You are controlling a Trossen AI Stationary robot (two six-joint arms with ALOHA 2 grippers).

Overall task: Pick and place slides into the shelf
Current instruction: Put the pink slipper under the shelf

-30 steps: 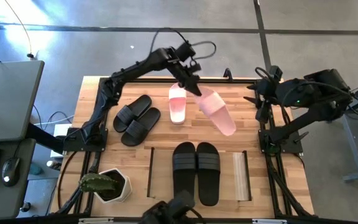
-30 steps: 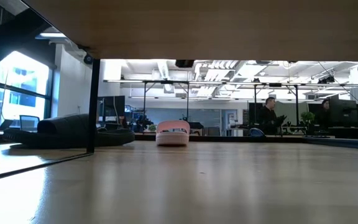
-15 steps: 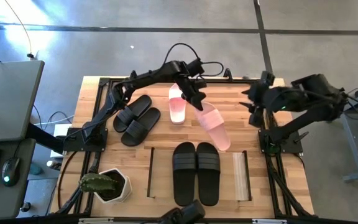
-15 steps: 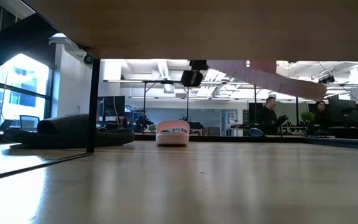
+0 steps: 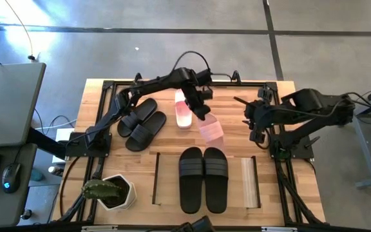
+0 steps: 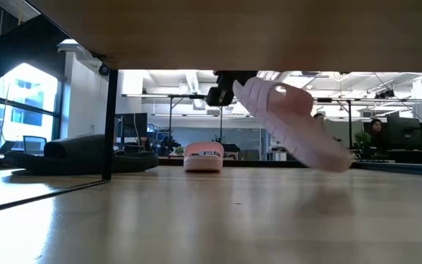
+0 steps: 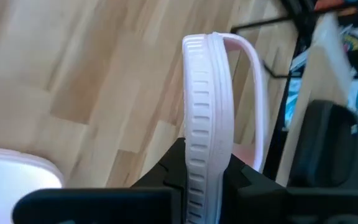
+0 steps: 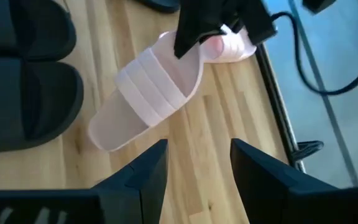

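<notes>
My left gripper (image 5: 201, 111) is shut on one pink-and-white slide (image 5: 212, 129) above the table's middle; the slide slopes heel-down. Its mate (image 5: 183, 113) lies sole-down on the table just beyond. One black pair (image 5: 140, 122) lies flat on the table at the left. Another black pair (image 5: 203, 177) lies between the upright side boards of the shelf (image 5: 250, 183) at the near edge. My right gripper (image 5: 253, 125) hovers open to the right of the held slide, touching nothing. My left gripper pinches the pink slide's toe end (image 7: 207, 163) between its two fingers, one finger on each face of the sole. The fingers slant down from the far left. The slide hangs tilted, its heel end (image 6: 337, 163) lowest and close above the table; whether it touches, I cannot tell.
A white hexagonal plant pot (image 5: 130, 198) stands at the near left corner. Black frame rails (image 5: 282, 154) run along the table's edges. Bare wood lies between the held slide and the shelf. People stand in the room beyond (image 6: 317, 136).
My left gripper has sunk and come toward the table's near edge, tipping downward; the pink slide has gone with it and now slopes more steeply, heel lower. My right gripper has come down and toward the table's middle, staying open.
</notes>
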